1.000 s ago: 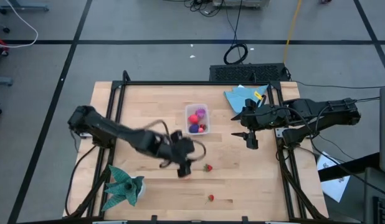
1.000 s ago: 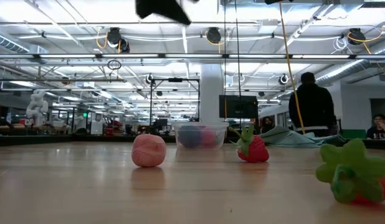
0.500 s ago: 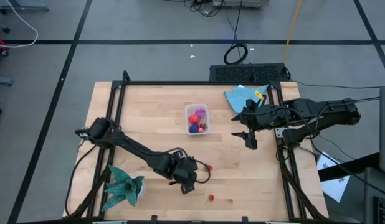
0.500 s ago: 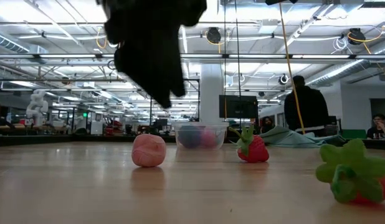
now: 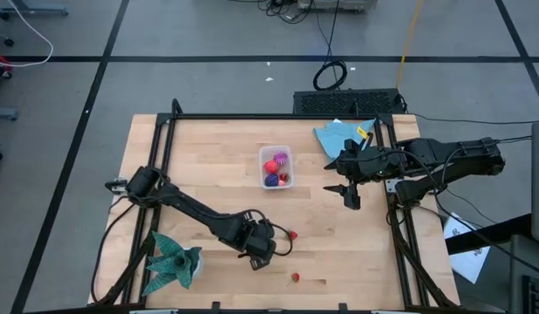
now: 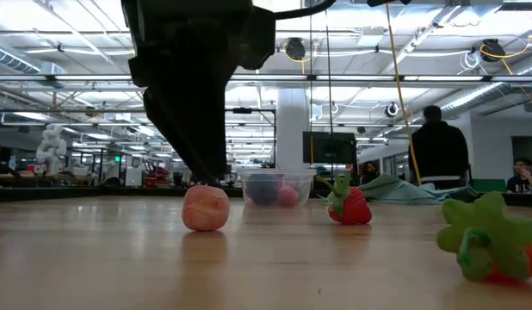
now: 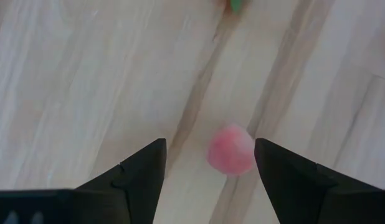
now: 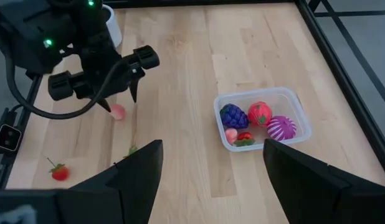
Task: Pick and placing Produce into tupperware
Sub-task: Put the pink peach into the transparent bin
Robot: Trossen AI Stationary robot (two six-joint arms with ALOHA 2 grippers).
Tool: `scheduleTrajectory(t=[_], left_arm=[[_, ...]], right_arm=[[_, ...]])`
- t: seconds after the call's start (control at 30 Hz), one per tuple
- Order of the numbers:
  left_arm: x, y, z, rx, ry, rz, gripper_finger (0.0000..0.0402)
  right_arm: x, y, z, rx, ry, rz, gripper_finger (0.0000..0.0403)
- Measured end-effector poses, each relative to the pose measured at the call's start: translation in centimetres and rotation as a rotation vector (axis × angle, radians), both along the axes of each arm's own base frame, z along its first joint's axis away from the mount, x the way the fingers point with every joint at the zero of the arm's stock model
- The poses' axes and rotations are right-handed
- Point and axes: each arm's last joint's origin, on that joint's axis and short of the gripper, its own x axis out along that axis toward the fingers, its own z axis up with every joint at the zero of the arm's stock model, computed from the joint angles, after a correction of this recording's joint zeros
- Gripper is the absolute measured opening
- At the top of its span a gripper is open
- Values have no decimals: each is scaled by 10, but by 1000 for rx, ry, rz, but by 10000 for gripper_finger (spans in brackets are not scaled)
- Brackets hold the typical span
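Observation:
A small pink round fruit (image 7: pixel 231 149) lies on the wooden table (image 5: pixel 200 174). My left gripper (image 7: pixel 209 144) is open and points down over it, one finger on either side, with a gap only to the left one. The low view shows that gripper (image 6: pixel 206 172) just above the fruit (image 6: pixel 206 208). Two red strawberries (image 5: pixel 292 235) (image 5: pixel 296 277) lie nearby on the table. The clear tupperware (image 5: pixel 275 167) stands at the far middle and holds several fruits, red, purple and pink (image 8: pixel 260 114). My right gripper (image 5: pixel 348 194) is open and hangs above the table's right side.
A teal-green potted plant is at the near left corner and a light blue cloth (image 5: pixel 339 137) at the far right. A black frame (image 5: pixel 165 157) runs around the table. People show in the room behind (image 6: pixel 434 146).
My left gripper has come down and a little toward the table's near edge, tipping more steeply downward. It now stands just over the pink fruit, which has not moved. Its fingers stay as wide as before.

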Motion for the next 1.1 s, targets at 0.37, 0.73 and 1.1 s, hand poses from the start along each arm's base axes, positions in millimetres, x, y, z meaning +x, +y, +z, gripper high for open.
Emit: scheduleTrajectory(t=[0.37,0.73,1.1], left_arm=[[-1,-1,0,-42,27,-9,250],[-1,-2,0,-66,34,-9,250],[-1,-1,0,-72,34,13,250]], right_arm=[[0,0,0,0,0,0,270],[0,1,0,13,2,15,270],[0,1,0,13,2,16,270]])
